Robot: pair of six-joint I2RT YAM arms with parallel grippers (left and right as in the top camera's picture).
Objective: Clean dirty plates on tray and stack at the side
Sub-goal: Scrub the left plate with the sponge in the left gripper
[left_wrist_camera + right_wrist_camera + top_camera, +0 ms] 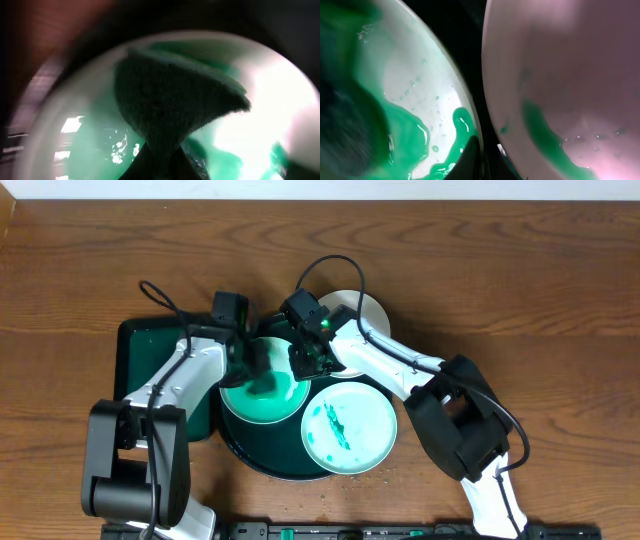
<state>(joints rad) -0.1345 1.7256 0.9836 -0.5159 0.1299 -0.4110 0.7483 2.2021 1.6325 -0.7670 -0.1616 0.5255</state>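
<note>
Now one plate point(272, 396), flooded with green, lies at the back left of the round tray point(262, 461). A streaked plate point(350, 428) sits beside it at the tray's front right, and a third plate point(366, 310) rests at the tray's back right. The left gripper point(245, 365) pinches a dark sponge point(170, 95) over the flooded plate. The right gripper point(306, 360) has one finger point(470, 155) at that plate's rim; I cannot tell whether it grips. A rectangular tray point(150, 350) lies to the left.

1 rectangular dark green tray point(140, 355) lies on the brown wooden table point(500, 270) — plus a dark fibrous sponge point(170, 100).
</note>
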